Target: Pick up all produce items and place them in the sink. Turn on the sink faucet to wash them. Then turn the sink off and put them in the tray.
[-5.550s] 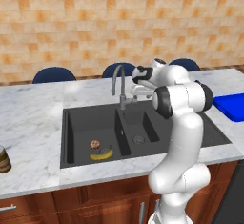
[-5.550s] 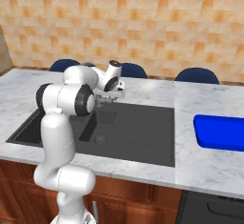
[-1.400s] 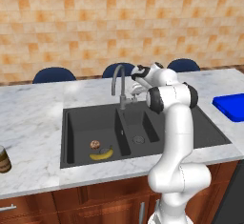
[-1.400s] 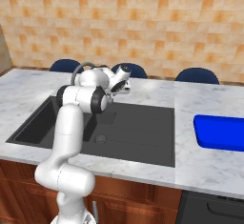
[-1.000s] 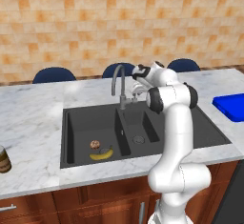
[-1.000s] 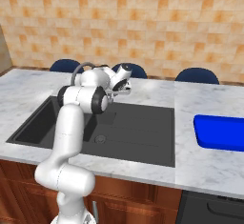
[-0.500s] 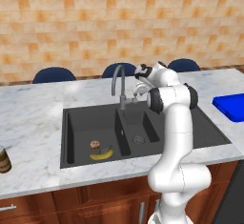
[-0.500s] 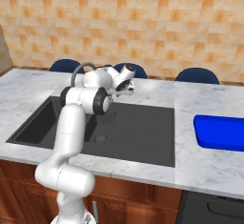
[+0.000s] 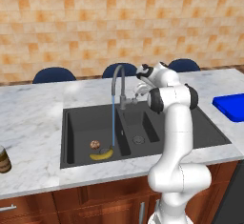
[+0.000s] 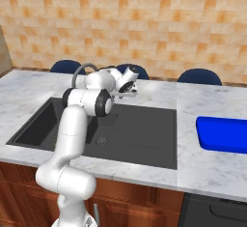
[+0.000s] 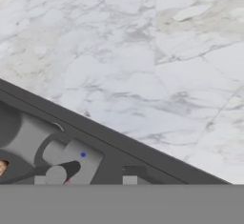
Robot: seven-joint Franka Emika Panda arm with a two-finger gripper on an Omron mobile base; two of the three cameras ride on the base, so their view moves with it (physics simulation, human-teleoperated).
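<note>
A thin stream of water runs from the sink faucet [image 9: 119, 82] into the left basin of the dark grey sink [image 9: 143, 123]. There the yellow banana [image 9: 101, 155] lies under the stream, with the small brown ball [image 9: 95, 145] just behind it. My gripper [image 9: 137, 93] points down right of the faucet's base, over the back rim. In the hand view the fingertips [image 11: 129, 180] stand wide apart, and the thin lever [image 11: 47, 171] on the faucet base [image 11: 71, 158] lies by the left tip. The blue tray [image 9: 231, 106] sits on the counter at the far right.
A dark brown jar [image 9: 4, 158] stands on the marble counter [image 9: 33, 123] at the left edge. Blue chair backs [image 9: 54, 74] line the far side of the counter. From the right base view, the tray [image 10: 222, 133] lies right of the sink [image 10: 140, 134], and my gripper [image 10: 126, 94] is over its back rim.
Since the earliest frame the hand has moved slightly away from the faucet. Over the last second the hand has barely moved beside the faucet base.
</note>
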